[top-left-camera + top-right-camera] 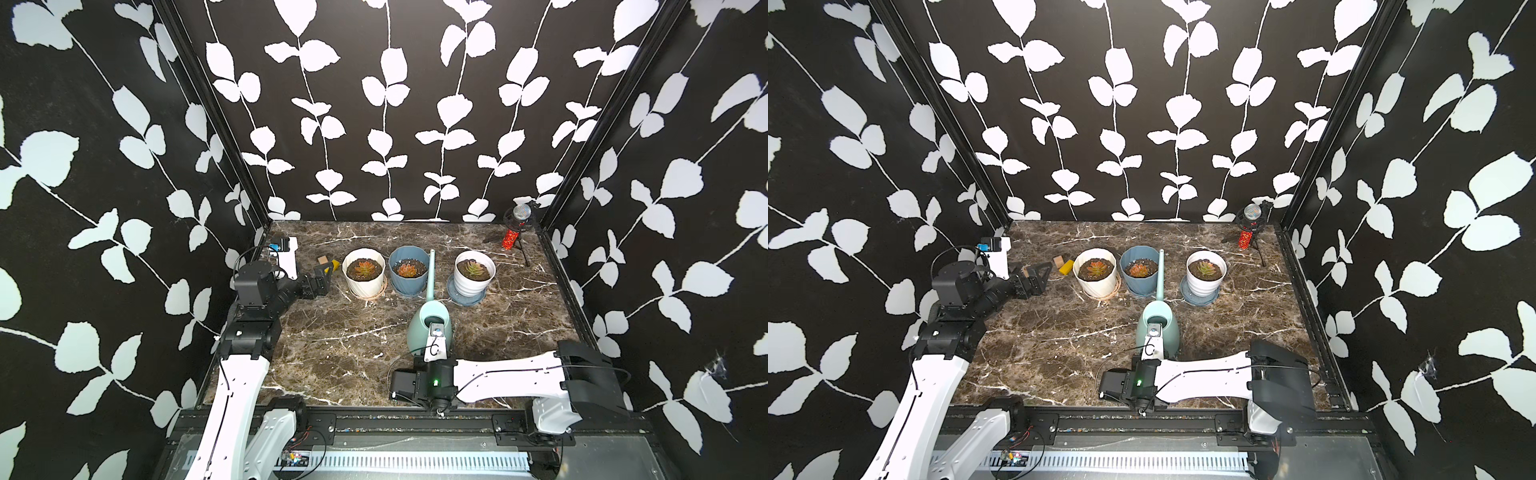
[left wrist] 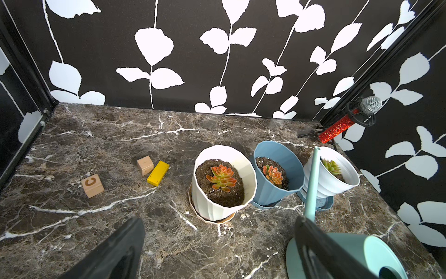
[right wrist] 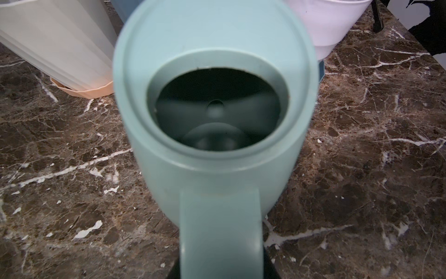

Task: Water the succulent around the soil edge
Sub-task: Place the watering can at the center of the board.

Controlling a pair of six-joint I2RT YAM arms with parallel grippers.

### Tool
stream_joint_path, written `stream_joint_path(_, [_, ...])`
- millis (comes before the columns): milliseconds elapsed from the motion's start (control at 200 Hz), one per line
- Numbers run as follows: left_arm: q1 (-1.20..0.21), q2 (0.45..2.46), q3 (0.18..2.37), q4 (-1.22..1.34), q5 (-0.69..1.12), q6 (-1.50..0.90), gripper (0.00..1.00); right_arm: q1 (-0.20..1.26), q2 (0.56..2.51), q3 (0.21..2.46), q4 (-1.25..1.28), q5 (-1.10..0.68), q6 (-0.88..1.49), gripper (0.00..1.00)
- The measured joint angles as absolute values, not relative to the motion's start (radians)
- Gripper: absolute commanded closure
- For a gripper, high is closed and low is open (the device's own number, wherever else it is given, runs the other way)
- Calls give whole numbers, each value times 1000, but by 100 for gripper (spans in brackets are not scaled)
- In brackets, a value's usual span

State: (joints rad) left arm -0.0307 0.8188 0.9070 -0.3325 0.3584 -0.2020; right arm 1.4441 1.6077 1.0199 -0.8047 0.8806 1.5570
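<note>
While right end effector [image 1: 436, 332] grasps watering can [image 1: 417, 332], spout [image 1: 432, 268] beside blue pot [image 1: 400, 283] rim; left end effector [image 1: 321, 277] released

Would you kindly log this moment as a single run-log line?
right gripper: jaws shut on watering can handle | spout: between blue pot and ribbed white pot | left gripper: jaws open, empty

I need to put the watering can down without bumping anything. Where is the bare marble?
Widest free patch: the marble between left arm, cream pot and watering can. Also bare: the strip behind the pots. Crowded: the pot row, spout rising between blue pot and white pot; blocks beside the left tool.
</note>
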Motion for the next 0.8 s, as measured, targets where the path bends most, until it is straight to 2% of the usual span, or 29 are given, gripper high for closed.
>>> stream_joint_path(130, [-31,824,907,-331,360,-202,3,1440,1612,1020,-788,882,1551,62])
stream_joint_path(280, [-31,824,907,-331,361,-201,3,1433,1645,1020,-733,855,1536,48])
stream_joint_path(380, [-31,825,907,-331,362,-200,2,1432,1653,1020,-707,846,1518,36])
stream_joint_path(800, [-31,823,908,-347,366,-198,3,1432,1653,1029,-560,813,1351,32])
